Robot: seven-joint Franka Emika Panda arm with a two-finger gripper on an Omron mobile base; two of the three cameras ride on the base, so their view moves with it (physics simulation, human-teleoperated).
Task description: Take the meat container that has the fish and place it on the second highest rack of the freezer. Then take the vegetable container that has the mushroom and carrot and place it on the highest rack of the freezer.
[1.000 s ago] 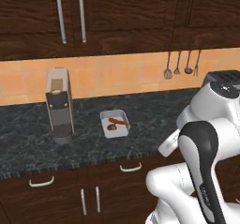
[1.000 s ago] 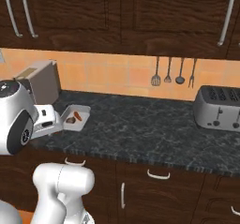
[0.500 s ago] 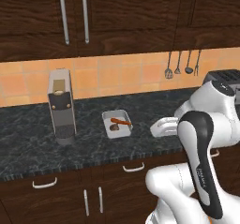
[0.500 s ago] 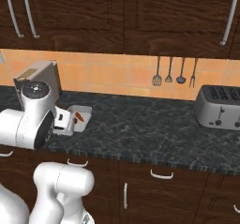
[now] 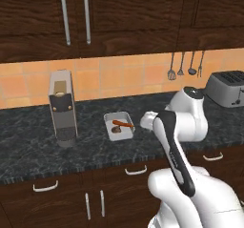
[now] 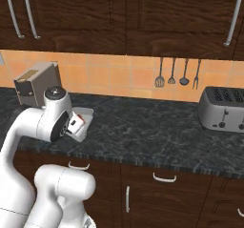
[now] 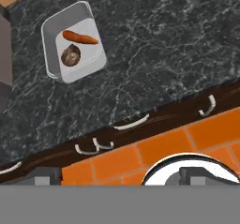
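The vegetable container (image 5: 119, 125) is a shallow grey tray on the dark counter. It holds an orange carrot (image 5: 123, 123) and a brown mushroom (image 5: 116, 129). In the hand view the container (image 7: 72, 42) lies at the upper left, with the carrot (image 7: 79, 37) above the mushroom (image 7: 70, 55). My gripper (image 7: 124, 176) is open and empty. It hangs above the counter's front edge, to the right of the tray and apart from it. The white hand (image 5: 148, 120) hides part of the tray (image 6: 88, 115) in the right base view. The meat container with the fish and the freezer are out of view.
A tall coffee machine (image 5: 62, 110) stands left of the tray. A silver toaster (image 6: 221, 108) sits at the far right of the counter. Utensils (image 5: 183, 65) hang on the orange tiled wall. Dark cabinets run above and below the counter (image 5: 28, 150).
The arm has shifted, bringing the hand, already low over the counter near the tray, a little closer to it. The tray has not moved.
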